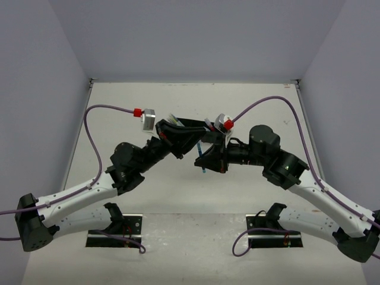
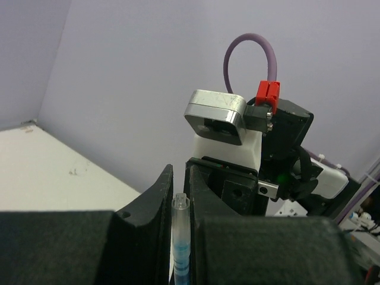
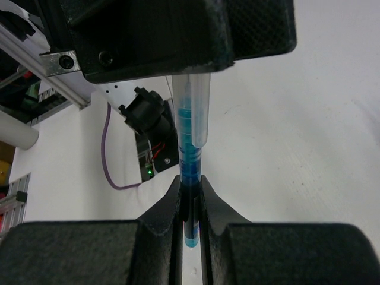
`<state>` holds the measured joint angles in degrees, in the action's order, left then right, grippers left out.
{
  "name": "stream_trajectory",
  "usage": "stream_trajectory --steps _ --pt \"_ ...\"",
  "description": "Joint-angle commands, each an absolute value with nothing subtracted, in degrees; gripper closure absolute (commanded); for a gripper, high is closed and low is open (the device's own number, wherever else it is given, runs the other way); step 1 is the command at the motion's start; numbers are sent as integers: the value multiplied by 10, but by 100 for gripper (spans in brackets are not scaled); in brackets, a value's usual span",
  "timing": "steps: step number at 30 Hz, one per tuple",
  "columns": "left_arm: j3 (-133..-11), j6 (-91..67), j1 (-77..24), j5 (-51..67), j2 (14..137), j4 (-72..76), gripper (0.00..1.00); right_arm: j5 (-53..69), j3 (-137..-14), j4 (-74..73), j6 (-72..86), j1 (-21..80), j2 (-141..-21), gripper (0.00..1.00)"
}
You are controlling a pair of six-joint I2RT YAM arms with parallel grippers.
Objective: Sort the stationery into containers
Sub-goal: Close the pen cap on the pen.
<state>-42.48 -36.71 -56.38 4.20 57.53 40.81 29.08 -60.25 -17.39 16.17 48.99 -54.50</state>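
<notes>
The table [image 1: 148,101] is a bare off-white sheet, scuffed in places, closed in by plain lavender-grey walls [image 1: 190,35] on the left, right and far sides. To either side of the grippers and toward the walls the surface lies open; on the near side, behind both wrists, two black base plates [image 1: 113,238] sit at the table's edge. Both arms reach in from their corners with elbows bent outward, so the wrists meet nose to nose over the middle of the table, a purple cable [image 1: 89,127] looping above each. The left gripper [image 2: 178,178] is clamped on the clear capped end of a blue pen [image 3: 190,148], whose tip pokes out between its fingers. The right gripper [image 3: 189,187], directly facing it, pinches the blue lower end of the same pen. The pen is held clear of the table, spanning the short gap between the two grippers. Just beyond them a black tray [image 1: 193,123] shows, mostly hidden; pens can be made out in it.
</notes>
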Motion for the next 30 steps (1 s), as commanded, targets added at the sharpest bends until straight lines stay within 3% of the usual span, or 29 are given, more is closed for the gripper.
stream_trajectory --steps 1,4,6,9,18,22,24,30 --pt "-455 -313 -598 87 598 112 100 250 -575 108 194 474 -480 100" --pt "-489 -298 -598 63 591 92 99 247 -543 112 204 474 -457 100" --pt "-499 -292 -598 51 583 94 88 268 -537 112 205 474 -456 100" --pt "-522 -280 -598 35 574 100 56 294 -538 98 201 474 -469 100" --pt "-562 -234 -598 64 561 111 42 329 -512 86 194 475 -469 100" --pt "-553 -212 -598 100 534 134 21 333 -511 62 184 475 -472 100" --pt "-550 -203 -598 104 520 146 15 339 -512 51 178 474 -475 100" --pt "-562 -202 -598 52 495 178 15 407 -520 25 161 474 -494 100"
